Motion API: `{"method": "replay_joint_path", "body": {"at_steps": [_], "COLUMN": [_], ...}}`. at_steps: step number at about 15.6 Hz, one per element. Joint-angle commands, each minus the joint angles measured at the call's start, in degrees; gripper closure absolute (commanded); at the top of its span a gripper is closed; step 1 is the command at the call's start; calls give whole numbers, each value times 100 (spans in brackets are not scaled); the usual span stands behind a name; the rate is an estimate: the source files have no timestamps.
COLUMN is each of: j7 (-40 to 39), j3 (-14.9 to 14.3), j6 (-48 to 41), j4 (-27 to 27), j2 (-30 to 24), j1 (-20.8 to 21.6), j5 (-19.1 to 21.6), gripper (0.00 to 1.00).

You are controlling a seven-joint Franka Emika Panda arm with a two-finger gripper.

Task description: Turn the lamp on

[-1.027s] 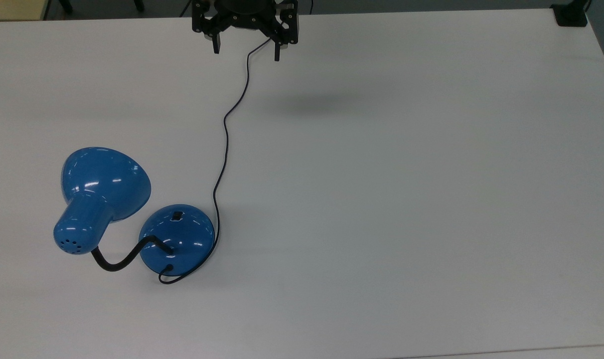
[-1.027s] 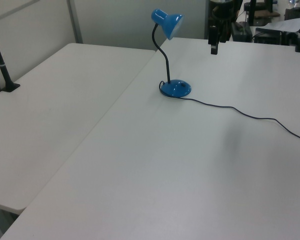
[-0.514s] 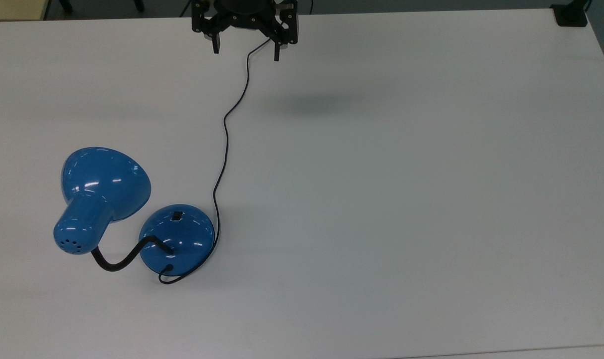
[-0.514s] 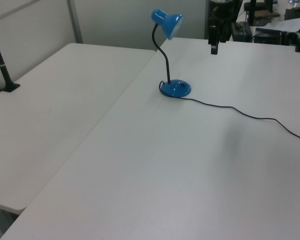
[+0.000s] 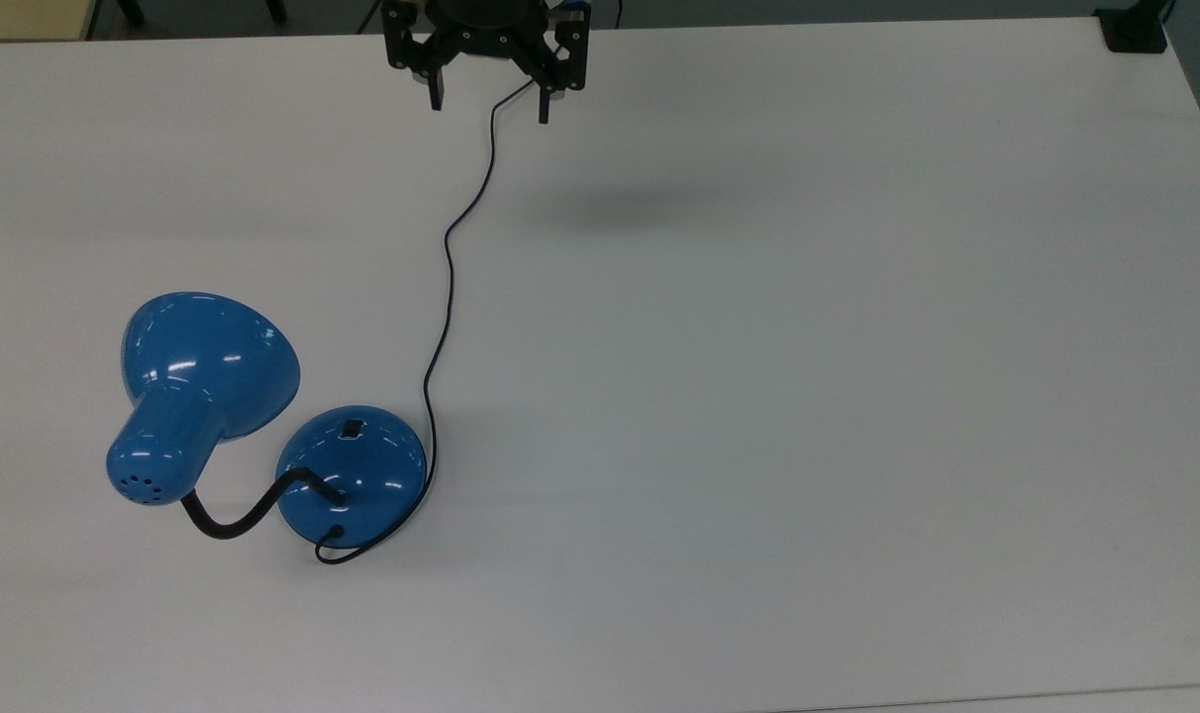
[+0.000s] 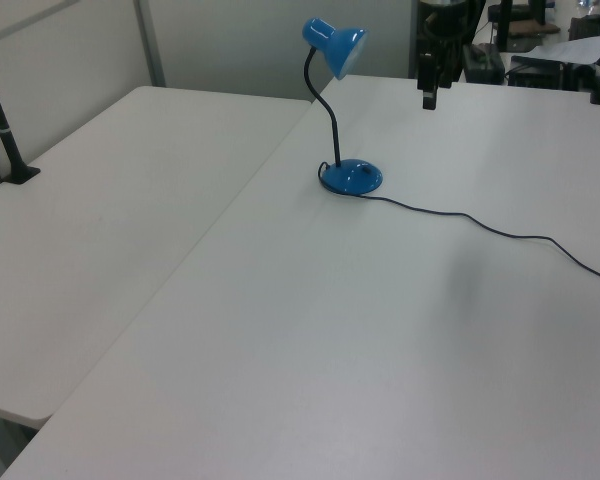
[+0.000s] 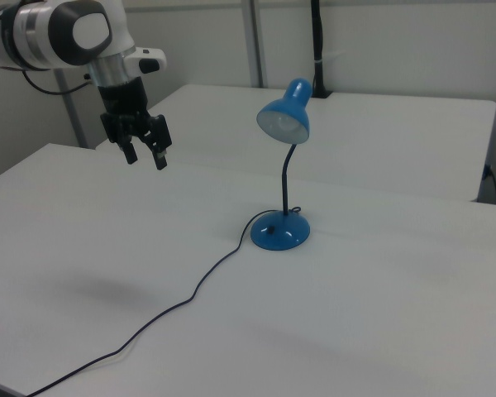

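The claw [image 5: 489,102], spread and empty, has barely shifted, hanging high above the surface [image 5: 808,396]; the lamp [image 5: 350,473] stands well apart from it, its switch [image 5: 350,429] untouched, so the approach has hardly begun.

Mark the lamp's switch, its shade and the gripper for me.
switch [image 5: 351,429]: top view, the small black rocker on the base's dome.
shade [image 5: 214,356]: top view, the blue bell's outer surface.
gripper [image 5: 489,103]: top view, midway between its open fingertips.

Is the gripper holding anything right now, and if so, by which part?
Nothing is held. The gripper hangs open in the air above the table, well apart from the lamp.
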Motion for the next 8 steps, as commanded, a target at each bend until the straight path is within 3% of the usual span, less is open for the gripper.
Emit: {"method": "replay_joint_path", "body": {"at_steps": [1,2,8], "j7": [-212,-213,-213], "j3": [-16,-16,-16], "j6": [-137,-137,-137], "j4": [0,0,0], "j2": [-19,-27,-10], "j1": [38,38,38], "j5": [0,0,0], "gripper": [94,100,100]}}
